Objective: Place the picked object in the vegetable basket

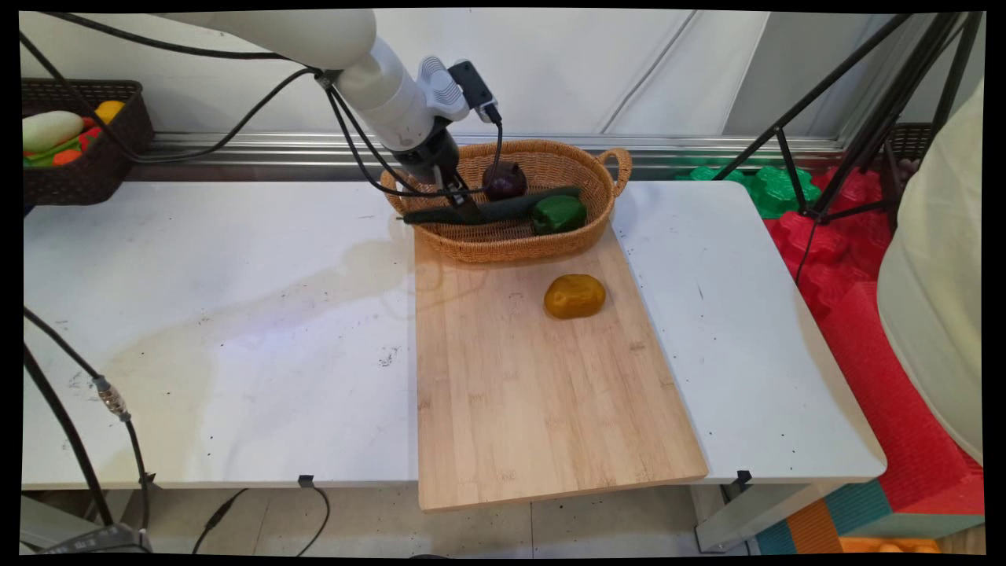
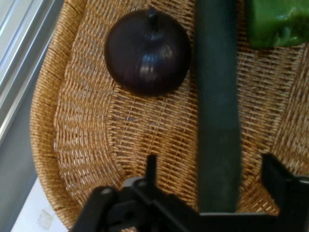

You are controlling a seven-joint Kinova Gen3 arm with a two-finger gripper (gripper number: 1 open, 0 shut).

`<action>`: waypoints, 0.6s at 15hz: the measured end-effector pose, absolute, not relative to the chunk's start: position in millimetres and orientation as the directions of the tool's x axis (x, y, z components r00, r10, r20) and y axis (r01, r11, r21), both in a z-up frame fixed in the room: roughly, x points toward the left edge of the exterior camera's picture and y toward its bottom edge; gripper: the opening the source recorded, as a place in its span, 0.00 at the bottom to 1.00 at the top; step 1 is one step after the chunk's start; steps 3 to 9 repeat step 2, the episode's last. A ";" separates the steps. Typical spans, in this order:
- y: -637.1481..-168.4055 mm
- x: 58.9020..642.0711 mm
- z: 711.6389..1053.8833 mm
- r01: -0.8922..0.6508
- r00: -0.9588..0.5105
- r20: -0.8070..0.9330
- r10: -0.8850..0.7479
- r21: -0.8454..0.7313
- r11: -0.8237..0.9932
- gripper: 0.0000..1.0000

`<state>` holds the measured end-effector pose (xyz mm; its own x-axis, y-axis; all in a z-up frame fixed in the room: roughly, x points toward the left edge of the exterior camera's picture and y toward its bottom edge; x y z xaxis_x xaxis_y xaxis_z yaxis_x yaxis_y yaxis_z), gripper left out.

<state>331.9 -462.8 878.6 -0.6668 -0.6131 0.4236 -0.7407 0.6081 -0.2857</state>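
My gripper [image 1: 465,207] is lowered into the left part of a woven wicker basket [image 1: 503,248] at the far end of a wooden cutting board [image 1: 534,393]. Its fingers [image 2: 152,166] are open and stand on either side of a long dark green cucumber [image 2: 217,96], with a gap on each side. The cucumber [image 1: 519,206] lies across the basket, its left end over the rim. A dark purple onion [image 2: 147,53] sits beside it at the basket's back [image 1: 504,181]. A green pepper [image 1: 559,214] lies at the cucumber's right end. A yellow-brown potato-like vegetable [image 1: 574,296] rests on the board in front of the basket.
A dark basket [image 1: 78,149] of toy vegetables sits at the table's far left corner. Black cables hang from the arm and along the left edge [image 1: 71,424]. A black tripod [image 1: 849,134] stands to the right over red and green floor mats [image 1: 849,236].
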 end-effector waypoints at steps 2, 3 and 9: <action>-465.0 330.4 878.7 -0.736 -0.672 0.420 -0.610 -0.288 0.613 1.00; -465.0 330.4 878.7 -0.736 -0.672 0.420 -0.610 -0.288 0.613 1.00; -465.0 330.4 878.7 -0.736 -0.672 0.420 -0.610 -0.288 0.613 1.00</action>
